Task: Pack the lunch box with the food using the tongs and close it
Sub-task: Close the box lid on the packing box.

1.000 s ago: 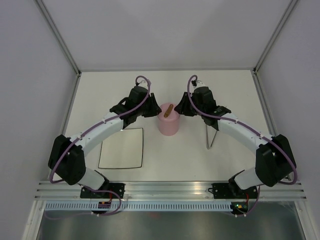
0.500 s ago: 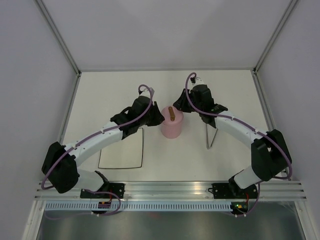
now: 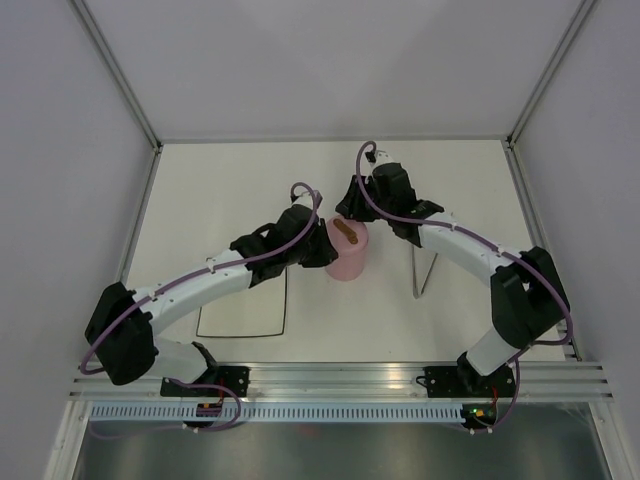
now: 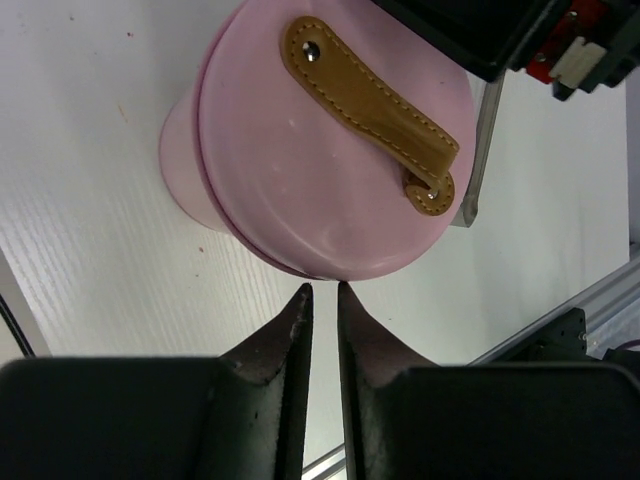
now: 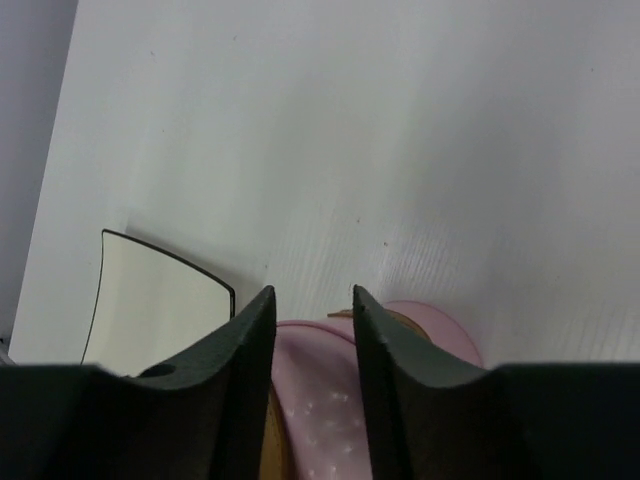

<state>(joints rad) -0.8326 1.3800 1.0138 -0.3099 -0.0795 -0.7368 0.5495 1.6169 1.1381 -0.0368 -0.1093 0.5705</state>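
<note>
Top external: can make out only part of the box (image 3: 346,264), near mid-table, with both claws crowding its top. Looks pink and round, like a cup. Stands upright with the lid (image 4: 330,150) on. Keeps its inside hidden under that lid.

Left wrist: shows the lid best, flat and pink, with a brown strap (image 4: 375,100) stitched along its edges and pinned at both ends. Hides most of the box's side behind the lid.

Right wrist: catches just a slice of pink lid and a bit of brown low down, close and blurry.

Left claw (image 4: 322,290): tips nearly together, thin gap, nothing between them, right beside the lid's rim. Cannot tell if touching.

Right claw (image 5: 312,305): fingers apart over the lid, pink showing between them, gripping nothing that can be seen. Hard to tell if pressing down.

Right of the box, apart from it: tongs (image 3: 424,272) flat on the table (image 3: 220,190), far end hidden under the right arm (image 3: 470,250).

Left of the box: white plate (image 3: 240,315), far edge covered by the left arm (image 3: 200,275).
</note>
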